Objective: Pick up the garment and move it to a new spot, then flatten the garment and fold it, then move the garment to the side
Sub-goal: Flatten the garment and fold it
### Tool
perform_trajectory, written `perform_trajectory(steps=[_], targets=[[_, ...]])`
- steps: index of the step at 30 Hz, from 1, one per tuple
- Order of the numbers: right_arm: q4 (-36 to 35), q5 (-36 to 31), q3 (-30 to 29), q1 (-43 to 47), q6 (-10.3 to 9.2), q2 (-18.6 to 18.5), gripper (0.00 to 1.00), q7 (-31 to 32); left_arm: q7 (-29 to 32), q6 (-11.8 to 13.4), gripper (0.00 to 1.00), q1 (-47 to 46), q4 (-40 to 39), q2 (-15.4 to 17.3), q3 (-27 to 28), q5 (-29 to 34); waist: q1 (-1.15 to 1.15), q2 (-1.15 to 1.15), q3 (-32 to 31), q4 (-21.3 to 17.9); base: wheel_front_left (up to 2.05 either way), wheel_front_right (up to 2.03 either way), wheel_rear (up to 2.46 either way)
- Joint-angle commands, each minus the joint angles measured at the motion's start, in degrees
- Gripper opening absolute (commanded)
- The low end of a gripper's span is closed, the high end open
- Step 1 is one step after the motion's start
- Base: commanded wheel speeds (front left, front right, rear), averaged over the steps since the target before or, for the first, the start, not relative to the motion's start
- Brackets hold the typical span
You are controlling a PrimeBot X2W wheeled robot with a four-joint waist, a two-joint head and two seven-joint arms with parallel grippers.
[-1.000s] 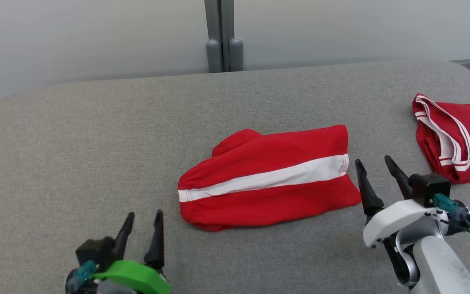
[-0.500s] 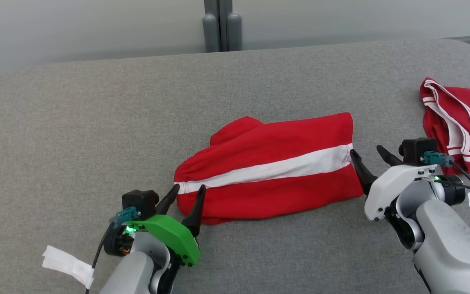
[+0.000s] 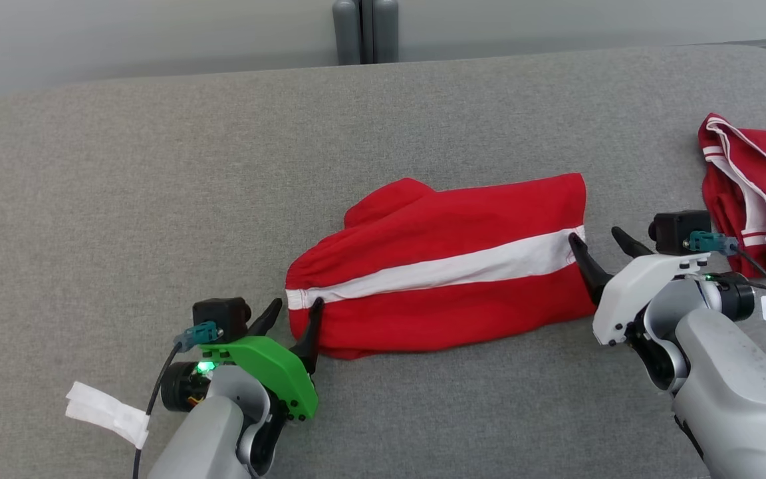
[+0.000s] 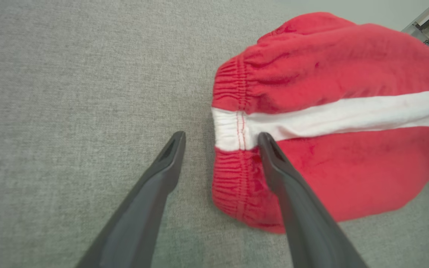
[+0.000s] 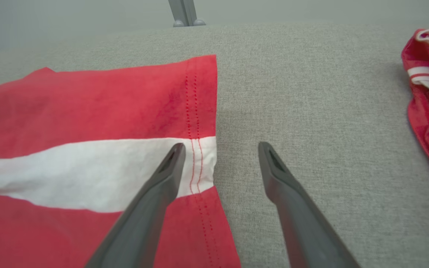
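Garment [image 3: 443, 273] lies folded mid-pad in your head view, with left gripper [image 3: 296, 305] and right gripper [image 3: 594, 235] spread empty at its ends. Left wrist view: fingers [image 4: 292, 193] straddle the waistband [image 4: 233, 126]; a shallow close may pinch one layer. Right wrist view: likewise at the hem [image 5: 203, 93], so the fold could spill.

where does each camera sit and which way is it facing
Head view: on the head, facing forward and down at the grey surface; both arms show, left pincer and right pincer open at the striped garment's ends.
Left wrist view: on that wrist, facing along its own fingers at the garment's gathered end.
Right wrist view: on that wrist, facing along its fingers at the stitched hem.
Shared: head and right wrist views both show the second red garment.
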Motion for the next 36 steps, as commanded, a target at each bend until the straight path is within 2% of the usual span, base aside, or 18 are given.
perform_trajectory(steps=[1, 3, 4, 6, 15, 22, 29, 36], targets=[[0.41, 1.58, 0.72, -0.59, -0.09, -0.04, 1.0, 0.36, -0.16, -0.27, 1.0, -1.16, 0.17, 0.37, -0.18, -1.05, 0.0, 0.0, 0.39, -0.01, 0.0, 0.0, 0.0], [0.15, 4.17, 1.65, -1.03, -0.09, 0.06, 1.0, 0.91, 0.28, -0.57, 1.0, -1.74, 0.39, 0.37, -0.29, -1.81, 0.0, 0.0, 0.88, -0.08, 0.0, 0.0, 0.0], [-0.3, 5.97, 2.32, -1.16, -0.09, 0.08, 1.0, 1.24, 0.66, -0.56, 0.79, -2.06, 0.52, 0.35, -0.48, -2.36, 0.0, 0.0, 1.12, -0.12, 0.0, 0.0, 0.0], [-1.03, 9.03, 3.38, -1.41, -0.09, -0.56, 1.0, 1.87, 0.77, -0.81, 0.0, -2.73, 0.55, 0.47, -0.98, -3.04, 0.0, 0.0, 1.64, -0.26, 0.0, 0.0, 0.0], [-5.17, 21.41, 9.69, -3.02, -0.09, -3.95, 1.0, 5.09, 0.06, -1.03, 0.0, -4.73, 0.93, 1.7, -3.35, -4.69, 0.0, 0.0, 4.13, -0.31, 0.0, 0.0, 0.0], [-10.17, 29.1, 16.32, -4.19, -0.06, -8.46, 1.0, 5.38, -0.9, -1.01, 0.0, -5.94, 1.05, 2.88, -4.72, -5.29, 0.0, 0.0, 5.45, 0.06, 0.0, 0.0, 0.0], [-14.71, 34.25, 22.61, -4.6, -0.06, -12.26, 1.0, 3.45, -1.63, -1.02, 0.0, -6.48, 1.18, 3.47, -5.79, -6.02, 0.0, 0.0, 5.8, 0.09, 0.0, 0.0, 0.0], [-18.78, 35.36, 26.6, -3.41, -0.06, -15.69, 1.0, -0.11, -2.22, -1.02, 0.0, -6.58, 1.14, 3.99, -6.14, -6.55, 0.0, 0.0, 5.52, -0.56, 0.0, 0.0, 0.0]])
